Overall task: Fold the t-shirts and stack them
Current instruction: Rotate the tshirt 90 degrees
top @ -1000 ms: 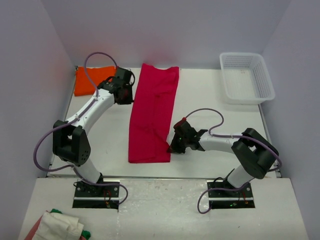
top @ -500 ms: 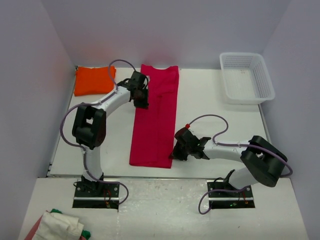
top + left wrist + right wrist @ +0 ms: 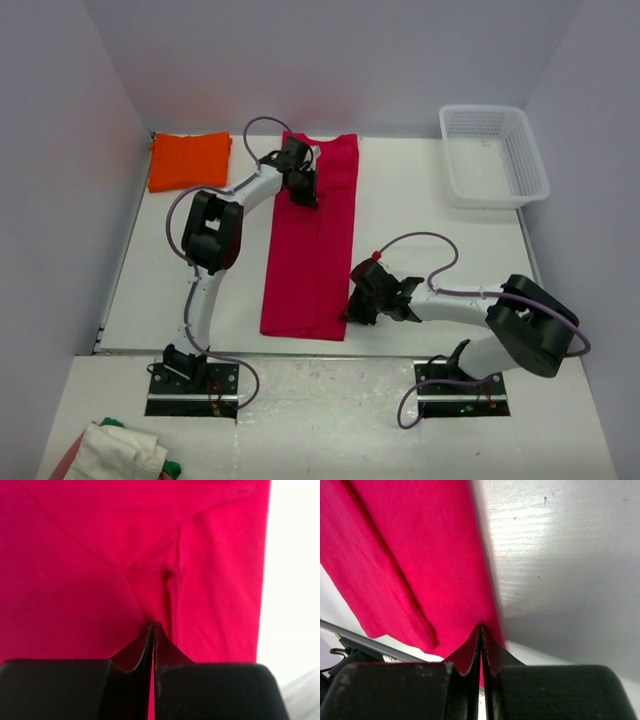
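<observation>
The crimson-red t-shirt (image 3: pixel 310 250) lies as a long narrow strip down the middle of the table. My left gripper (image 3: pixel 302 192) sits on its upper part, jaws shut with red cloth pinched at the tips (image 3: pixel 152 626). My right gripper (image 3: pixel 351 309) is at the shirt's near right corner, jaws shut on the cloth edge (image 3: pixel 481 629). The red shirt fills the left wrist view (image 3: pixel 100 555) and the left of the right wrist view (image 3: pixel 410 555). The orange t-shirt (image 3: pixel 188 160) lies folded at the far left corner, apart from both grippers.
A white plastic basket (image 3: pixel 455 195) stands at the far right. Bare white table (image 3: pixel 430 240) lies between the shirt and the basket. A bundle of other cloths (image 3: pixel 115 452) lies off the table at the near left. Walls close in the left, back and right.
My left gripper has swung right from beside the orange shirt onto the red shirt's upper part. The red shirt has stayed about as wide. My right gripper has shifted slightly nearer with the corner.
</observation>
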{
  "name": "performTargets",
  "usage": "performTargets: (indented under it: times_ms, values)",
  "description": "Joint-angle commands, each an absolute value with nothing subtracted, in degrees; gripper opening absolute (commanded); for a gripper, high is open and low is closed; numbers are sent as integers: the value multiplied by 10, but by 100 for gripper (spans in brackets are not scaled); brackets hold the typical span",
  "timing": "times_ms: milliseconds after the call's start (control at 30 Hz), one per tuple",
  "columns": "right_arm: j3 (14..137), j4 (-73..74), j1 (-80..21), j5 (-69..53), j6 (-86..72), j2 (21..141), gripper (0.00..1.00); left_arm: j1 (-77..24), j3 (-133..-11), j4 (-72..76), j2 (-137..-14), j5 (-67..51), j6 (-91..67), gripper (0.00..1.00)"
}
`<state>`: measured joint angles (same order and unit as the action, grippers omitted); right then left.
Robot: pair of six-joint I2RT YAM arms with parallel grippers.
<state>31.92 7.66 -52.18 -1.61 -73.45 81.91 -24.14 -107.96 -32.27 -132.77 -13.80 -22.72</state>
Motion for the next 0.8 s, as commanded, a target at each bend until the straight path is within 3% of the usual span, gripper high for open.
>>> performTargets:
  times_ms: [0,367,767]
  values:
    - [301,173,-533,4,-728,856,0,-241,-1133,-324,-1369,-153,-215,0]
    - [317,192,-517,4,-738,860,0,-231,-1296,-352,-1507,-176,-213,0]
    - [333,241,-455,27,-701,845,0,-165,-1280,-326,-1514,-196,-213,0]
